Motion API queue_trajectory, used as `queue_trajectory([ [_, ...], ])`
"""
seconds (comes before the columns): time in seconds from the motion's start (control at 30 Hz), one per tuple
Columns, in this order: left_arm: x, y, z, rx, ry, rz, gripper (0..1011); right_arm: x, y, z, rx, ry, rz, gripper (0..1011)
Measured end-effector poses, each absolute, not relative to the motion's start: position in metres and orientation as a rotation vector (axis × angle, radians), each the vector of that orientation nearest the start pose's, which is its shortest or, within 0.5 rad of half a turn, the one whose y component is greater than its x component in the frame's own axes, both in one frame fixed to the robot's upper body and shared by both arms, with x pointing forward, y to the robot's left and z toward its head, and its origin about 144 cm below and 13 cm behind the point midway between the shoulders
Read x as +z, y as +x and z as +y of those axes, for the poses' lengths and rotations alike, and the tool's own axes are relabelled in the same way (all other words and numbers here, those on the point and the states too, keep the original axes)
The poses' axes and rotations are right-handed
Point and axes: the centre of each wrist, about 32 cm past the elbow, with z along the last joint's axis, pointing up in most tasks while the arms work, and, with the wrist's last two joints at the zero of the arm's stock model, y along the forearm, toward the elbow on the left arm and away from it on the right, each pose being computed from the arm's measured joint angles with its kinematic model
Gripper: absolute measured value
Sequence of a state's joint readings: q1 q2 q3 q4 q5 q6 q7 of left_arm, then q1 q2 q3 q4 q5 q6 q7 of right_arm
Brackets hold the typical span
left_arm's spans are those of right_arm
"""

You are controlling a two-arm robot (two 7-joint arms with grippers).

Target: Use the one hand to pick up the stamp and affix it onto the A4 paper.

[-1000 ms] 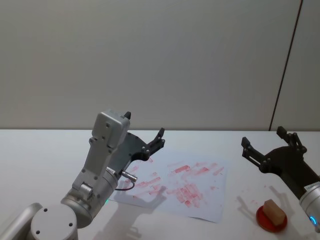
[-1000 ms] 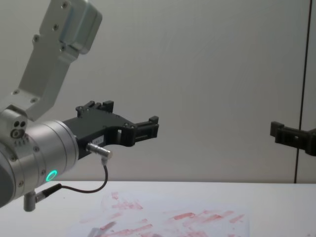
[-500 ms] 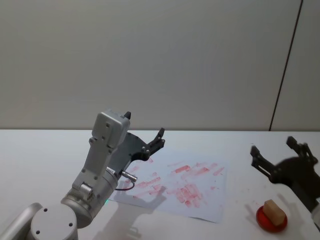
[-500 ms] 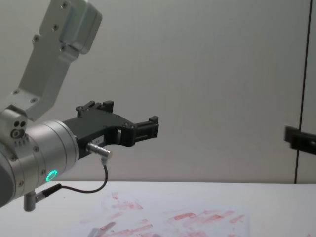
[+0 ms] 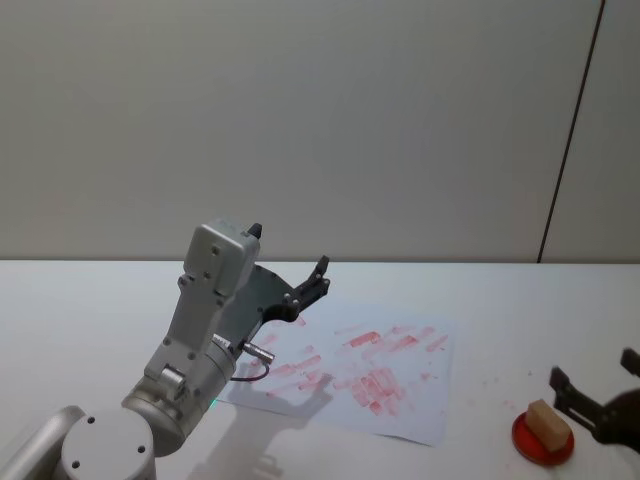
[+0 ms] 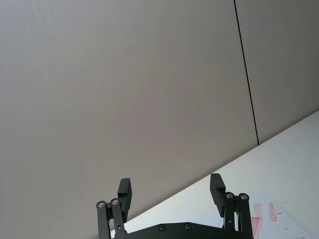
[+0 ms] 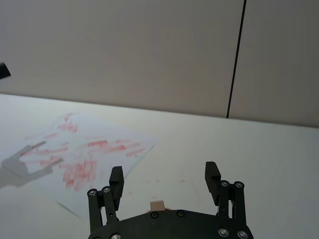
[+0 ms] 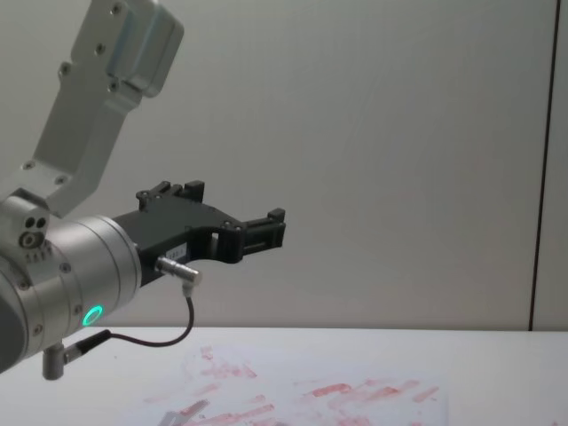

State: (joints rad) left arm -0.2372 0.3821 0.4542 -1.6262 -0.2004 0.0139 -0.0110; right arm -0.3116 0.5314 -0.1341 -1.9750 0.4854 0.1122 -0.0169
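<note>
The right gripper [image 7: 164, 174] is at the near right corner of the table [image 5: 80, 310], with its two black fingers spread wide and nothing between them. In the head view it sits just right of the stamp [image 5: 547, 422], one fingertip just beyond the block and the other farther right. In the right wrist view the stamp peeks out at the edge of the palm, roughly centred between the fingers. The gripper is higher than the stamp, not level with it.

The stamp, a small pale wood-coloured block, rests on a red round pad [image 5: 528, 446] near the table's right side. It is well apart from the A4 paper [image 5: 360, 370]. The sheet lies flat in the middle of the table, turned at an angle and smeared with red-pink marks, which are densest near its centre.

The left gripper [image 6: 170, 186] is raised above the left part of the table, over the near left edge of the paper. Its fingers are also spread wide and empty, and they point toward the far wall [image 5: 330, 120]. A green ring light [image 8: 91, 315] glows on its silver wrist, and a black cable [image 8: 169, 338] loops beneath it.
</note>
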Motion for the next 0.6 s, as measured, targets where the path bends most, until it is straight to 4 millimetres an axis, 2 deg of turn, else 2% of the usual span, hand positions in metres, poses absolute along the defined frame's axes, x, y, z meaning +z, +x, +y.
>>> queue_trajectory([
  [0.27,1.204,0.492,0.198,1.124,0.061,-0.268,1003,1.183,0.36,-0.29,-1.256,-0.159,0.155,1001],
  [0.6,1.204,0.492,0.198,1.124,0.061,-0.268,1002,1.179,0.369,-0.292,-1.214,-0.222,0.197,1001],
])
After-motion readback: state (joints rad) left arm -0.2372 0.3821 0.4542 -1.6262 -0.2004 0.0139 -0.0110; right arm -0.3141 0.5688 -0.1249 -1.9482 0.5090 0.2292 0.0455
